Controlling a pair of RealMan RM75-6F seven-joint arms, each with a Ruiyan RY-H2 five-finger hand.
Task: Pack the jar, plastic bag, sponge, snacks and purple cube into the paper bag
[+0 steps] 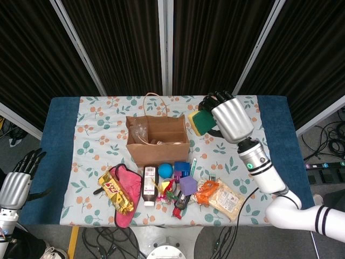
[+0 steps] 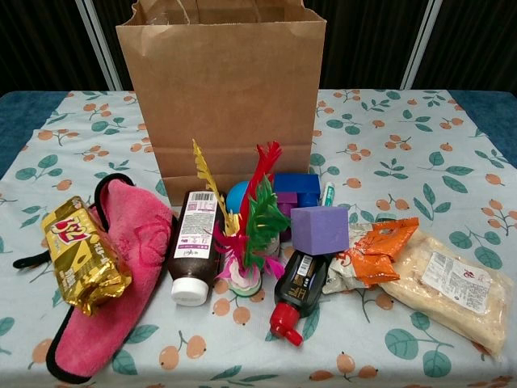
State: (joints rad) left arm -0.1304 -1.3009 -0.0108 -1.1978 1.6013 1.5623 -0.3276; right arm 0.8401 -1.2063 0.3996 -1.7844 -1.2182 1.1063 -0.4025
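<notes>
My right hand [image 1: 230,118] holds the green and yellow sponge [image 1: 201,122] raised in the air, just right of the open brown paper bag [image 1: 157,141]; the chest view shows neither of them. Inside the bag lie a clear plastic bag [image 1: 139,130] and something pale. The purple cube [image 1: 188,184] [image 2: 319,230] sits in front of the bag. An orange snack pack [image 1: 207,191] [image 2: 377,250] and a pale snack pouch [image 1: 228,200] [image 2: 452,287] lie to its right. My left hand [image 1: 16,183] hangs off the table's left side, fingers apart, holding nothing.
In front of the paper bag [image 2: 220,97] lie a gold snack bar [image 2: 83,255], a pink cloth [image 2: 121,267], a brown bottle [image 2: 192,246], a feather toy [image 2: 250,222], a small dark bottle [image 2: 295,295], a blue ball [image 1: 165,170] and blue blocks [image 2: 296,187].
</notes>
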